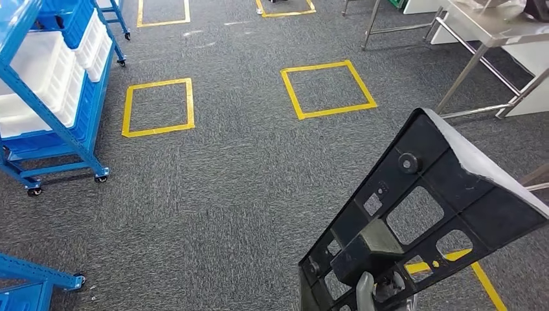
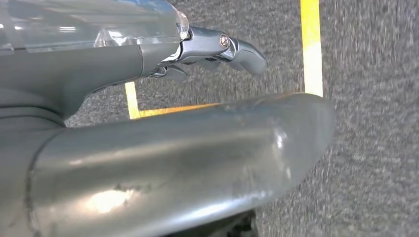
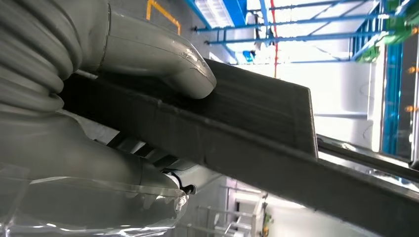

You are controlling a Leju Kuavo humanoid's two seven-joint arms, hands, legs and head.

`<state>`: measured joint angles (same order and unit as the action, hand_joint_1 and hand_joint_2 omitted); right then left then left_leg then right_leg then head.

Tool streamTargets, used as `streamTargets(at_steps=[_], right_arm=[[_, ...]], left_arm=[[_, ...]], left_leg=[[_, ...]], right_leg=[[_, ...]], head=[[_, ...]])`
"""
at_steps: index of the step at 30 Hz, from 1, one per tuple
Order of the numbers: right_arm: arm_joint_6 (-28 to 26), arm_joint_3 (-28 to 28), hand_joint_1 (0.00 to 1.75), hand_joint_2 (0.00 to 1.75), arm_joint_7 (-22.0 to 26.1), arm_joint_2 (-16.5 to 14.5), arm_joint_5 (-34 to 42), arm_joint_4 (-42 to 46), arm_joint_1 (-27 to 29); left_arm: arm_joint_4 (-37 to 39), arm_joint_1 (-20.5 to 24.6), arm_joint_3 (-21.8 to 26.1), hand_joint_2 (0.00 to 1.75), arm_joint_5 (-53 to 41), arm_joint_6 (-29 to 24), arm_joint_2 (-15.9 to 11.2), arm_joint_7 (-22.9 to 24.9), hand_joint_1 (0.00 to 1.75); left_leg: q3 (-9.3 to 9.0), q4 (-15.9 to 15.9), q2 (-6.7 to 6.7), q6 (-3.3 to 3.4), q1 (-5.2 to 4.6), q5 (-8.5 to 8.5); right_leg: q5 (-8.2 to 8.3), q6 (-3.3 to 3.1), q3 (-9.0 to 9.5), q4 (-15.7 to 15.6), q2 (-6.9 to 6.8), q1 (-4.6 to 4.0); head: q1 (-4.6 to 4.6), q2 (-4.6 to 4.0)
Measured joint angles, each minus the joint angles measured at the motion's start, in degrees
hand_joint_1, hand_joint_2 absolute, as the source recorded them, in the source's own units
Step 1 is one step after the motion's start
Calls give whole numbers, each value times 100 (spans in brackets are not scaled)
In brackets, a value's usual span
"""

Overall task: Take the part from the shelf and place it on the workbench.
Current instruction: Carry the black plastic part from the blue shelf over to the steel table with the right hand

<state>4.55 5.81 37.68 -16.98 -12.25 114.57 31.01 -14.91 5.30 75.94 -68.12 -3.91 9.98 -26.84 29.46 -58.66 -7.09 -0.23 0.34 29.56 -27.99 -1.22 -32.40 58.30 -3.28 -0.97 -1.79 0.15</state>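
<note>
The part (image 1: 467, 189) is a large black plastic panel with several cut-outs and a pale outer edge. It is raised at the lower right of the head view, tilted over the carpet. My right hand (image 1: 379, 289) grips its lower end from below. In the right wrist view the thumb (image 3: 168, 59) presses on the part's (image 3: 257, 113) dark flat face. My left hand (image 2: 148, 98) hangs over the carpet with nothing in it, its fingers (image 2: 239, 48) stretched out. A steel workbench (image 1: 482, 29) stands at the far right.
A blue wheeled shelf (image 1: 61, 133) with white bins (image 1: 39, 71) stands at the left. A second blue frame (image 1: 32, 275) sits at the lower left corner. Yellow tape squares (image 1: 158, 107) mark the grey carpet, one (image 1: 327, 89) near the workbench legs (image 1: 463, 78).
</note>
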Motion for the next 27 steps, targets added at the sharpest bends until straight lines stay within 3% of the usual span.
streamTargets(at_steps=[2, 4, 6, 7, 9, 11, 13, 15, 17, 19, 21, 22, 23, 24, 26, 27], right_arm=[[-24, -13, 175, 175, 0, -16, -21, -3, -21], [-22, -30, 175, 175, 0, -37, -44, -14, -63], [1, -51, 175, 175, 0, -52, -71, -31, -86], [8, -62, 175, 175, 0, -56, -83, -39, -89], [13, -84, 175, 175, 0, -60, -104, -52, -94], [13, -107, 175, 175, 0, -71, -124, -55, -106], [15, -125, 175, 175, 0, -87, -137, -54, -115], [17, -140, 175, 175, 0, -98, -140, -54, -109], [17, -151, 175, 175, 0, -103, -142, -54, -104], [18, -155, 175, 175, 0, -105, -147, -54, -112], [19, -158, 175, 175, 0, -105, -151, -59, -115], [19, -161, 175, 175, 0, -105, -152, -63, -113], [19, -166, 175, 175, 0, -105, -152, -67, -111], [19, -170, 175, 175, 0, -105, -152, -69, -111], [33, -176, 175, 175, 0, -105, -153, -68, -116], [41, -177, 175, 175, 0, -105, -154, -67, -119]], left_arm=[[0, 12, 10, 0, 61, -16, 14, -37, 0], [0, 1, 34, 0, 105, -30, 29, -69, 0], [0, -26, 50, 0, 95, -10, 43, -79, 0], [0, -39, 51, 0, 78, 9, 46, -79, 0], [0, -48, 50, 0, 42, 43, 49, -80, 0], [0, -45, 49, 0, 21, 55, 56, -82, 0], [0, -40, 47, 0, 12, 57, 66, -85, 0], [-1, -32, 43, 0, 5, 61, 70, -87, 0], [-2, -26, 38, 0, -13, 69, 73, -92, 0], [-2, -35, 34, 0, -27, 76, 75, -96, 0], [-2, -48, 34, 0, -27, 81, 75, -95, 0], [-2, -50, 33, 0, -27, 83, 75, -94, 0], [-2, -47, 32, 0, -28, 85, 75, -95, 0], [-2, -43, 29, 0, -31, 87, 76, -96, 0], [-2, -36, 21, 0, -40, 91, 84, -96, 0], [-2, -32, 16, 0, -48, 93, 87, -96, 0]], left_leg=[[71, -232, 254, -50, 10, 169], [380, -897, 581, -77, 29, 513], [686, -1493, 659, -101, 40, 702], [727, -1526, 666, -112, 45, 629], [528, -974, 747, -134, 70, 203], [266, -331, 980, -132, 100, -65], [187, -129, 1097, -79, 92, -53], [172, -86, 991, 5, 79, -78], [152, -41, 865, 83, 86, -110], [146, -16, 727, 124, 78, -113], [143, -15, 569, 138, 63, -96], [134, -16, 492, 139, 59, -84], [116, -15, 420, 138, 55, -69], [90, -15, 355, 132, 52, -52], [39, -14, 248, 104, 34, -10], [20, -12, 199, 82, 22, 8]], right_leg=[[55, -51, 49, -92, 140, 57], [74, -84, 69, -120, 279, 85], [68, -92, 70, -107, 444, 88], [61, -87, 74, -92, 536, 93], [26, -47, 84, -31, 713, 116], [-30, 22, 53, 68, 855, 126], [-43, 96, -8, 121, 967, 134], [-29, 155, -49, 125, 1038, 156], [-159, 203, -162, 332, 823, 150], [-487, 243, -481, 962, 493, 137], [-707, 262, -837, 1620, 379, 140], [-667, 258, -896, 1706, 362, 140], [-519, 243, -833, 1560, 339, 135], [-303, 214, -660, 1213, 288, 124], [-6, 121, -261, 433, 5, 55], [46, 78, -150, 202, -97, 17]], head=[[16, 1], [37, 1], [44, 1], [44, 1], [45, 0], [51, 1], [66, 1], [79, 2], [46, 1], [9, 1], [8, 2], [7, 2], [7, 1], [6, 1], [8, 1], [7, 1]])
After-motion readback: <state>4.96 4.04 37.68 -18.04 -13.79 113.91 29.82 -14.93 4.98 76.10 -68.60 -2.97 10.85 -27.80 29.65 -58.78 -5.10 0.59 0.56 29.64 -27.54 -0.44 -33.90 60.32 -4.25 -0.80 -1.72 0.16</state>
